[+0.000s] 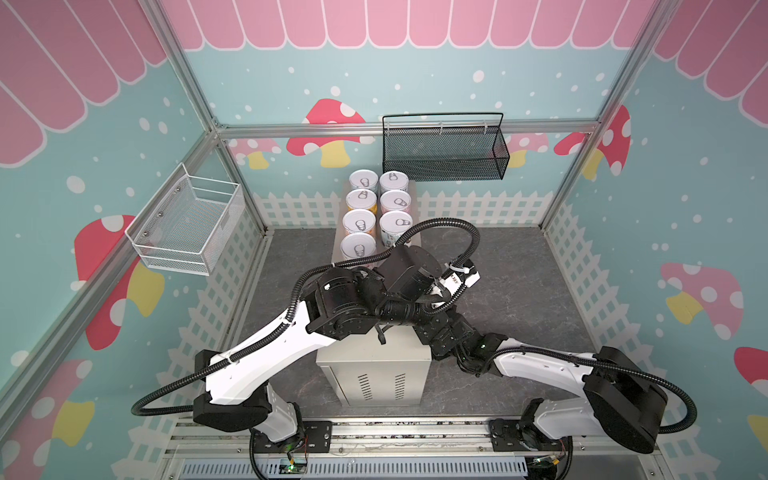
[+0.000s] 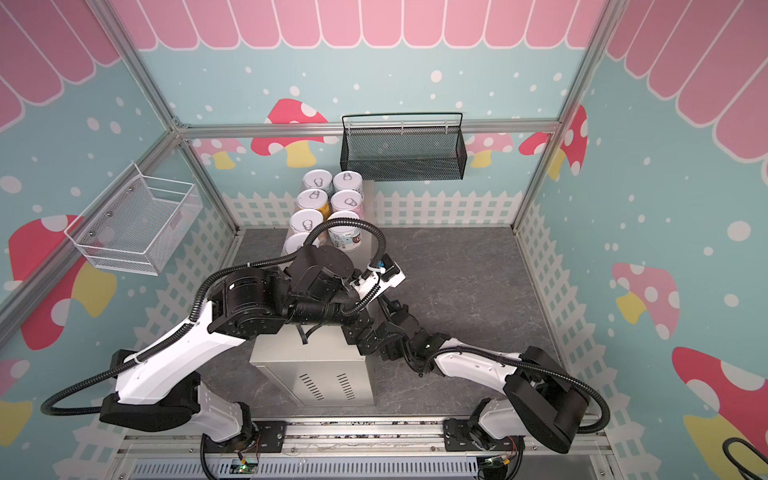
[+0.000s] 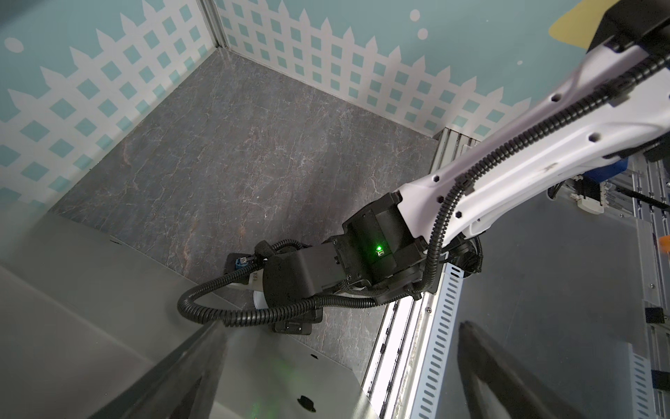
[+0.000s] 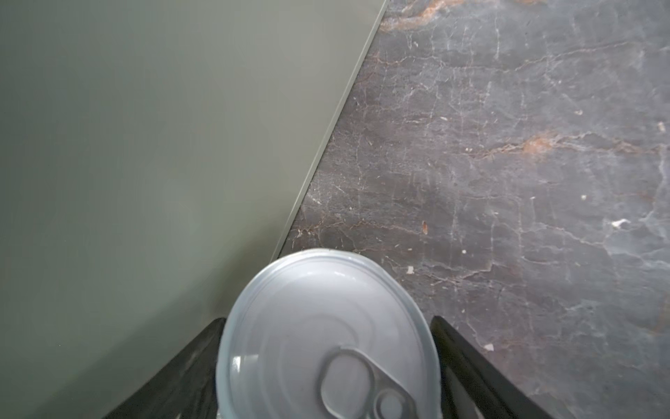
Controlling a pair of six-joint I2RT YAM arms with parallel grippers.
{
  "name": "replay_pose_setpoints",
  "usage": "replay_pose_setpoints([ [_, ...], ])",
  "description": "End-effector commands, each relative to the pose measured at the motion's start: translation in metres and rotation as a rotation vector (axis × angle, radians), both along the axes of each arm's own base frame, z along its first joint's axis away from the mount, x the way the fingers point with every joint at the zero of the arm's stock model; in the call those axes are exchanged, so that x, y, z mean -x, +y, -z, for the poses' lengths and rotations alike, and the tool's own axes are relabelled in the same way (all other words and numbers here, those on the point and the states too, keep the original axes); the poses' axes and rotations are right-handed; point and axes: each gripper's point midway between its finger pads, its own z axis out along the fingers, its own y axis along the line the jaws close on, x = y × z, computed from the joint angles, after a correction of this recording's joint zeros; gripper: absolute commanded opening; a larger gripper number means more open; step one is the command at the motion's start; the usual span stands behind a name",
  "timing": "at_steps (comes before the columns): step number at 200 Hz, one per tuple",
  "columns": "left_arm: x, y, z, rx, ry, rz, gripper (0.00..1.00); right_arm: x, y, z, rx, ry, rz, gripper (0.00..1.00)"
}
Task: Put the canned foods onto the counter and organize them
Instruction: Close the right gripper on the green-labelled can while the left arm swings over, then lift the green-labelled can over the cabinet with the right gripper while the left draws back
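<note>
Arms (image 1: 266, 340) cover the counter (image 1: 340, 374) midway; the right wrist view crops the can (image 4: 326, 326).

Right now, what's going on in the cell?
Seven cans stand in two rows at the far end of the counter. The right claw reaches low beside the counter, its fingers on either side of an eighth can above the floor. Whether it grips the can is unclear. The left claw is open and empty above the counter.
</note>
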Motion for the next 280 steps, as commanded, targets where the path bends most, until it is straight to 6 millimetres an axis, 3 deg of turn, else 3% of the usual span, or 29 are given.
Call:
replay_pose_setpoints([
  [1, 0.002, 0.003, -0.006, -0.002, -0.024, 0.006, 0.99, -0.011, 0.004, -0.014, -0.014, -0.053, 0.017, 0.8],
  [48, 0.001, 0.006, -0.006, -0.004, -0.027, -0.002, 0.99, -0.012, -0.004, -0.017, 0.012, -0.079, 0.03, 0.71],
  [105, 0.0, 0.018, -0.015, 0.005, -0.065, -0.019, 0.99, -0.018, -0.017, -0.054, 0.01, -0.161, 0.036, 0.67],
  [138, -0.001, 0.035, -0.023, 0.006, -0.106, -0.046, 0.99, -0.022, -0.032, -0.085, 0.014, -0.195, 0.052, 0.66],
  [181, -0.003, 0.062, -0.031, 0.012, -0.157, -0.102, 0.99, -0.025, -0.047, -0.153, -0.007, -0.292, 0.033, 0.66],
  [215, -0.005, 0.085, -0.031, 0.016, -0.198, -0.15, 0.99, -0.019, -0.046, -0.218, -0.021, -0.38, -0.051, 0.67],
  [280, -0.018, 0.134, -0.041, 0.074, -0.298, -0.302, 0.99, 0.0, -0.042, -0.322, -0.056, -0.491, -0.184, 0.67],
])
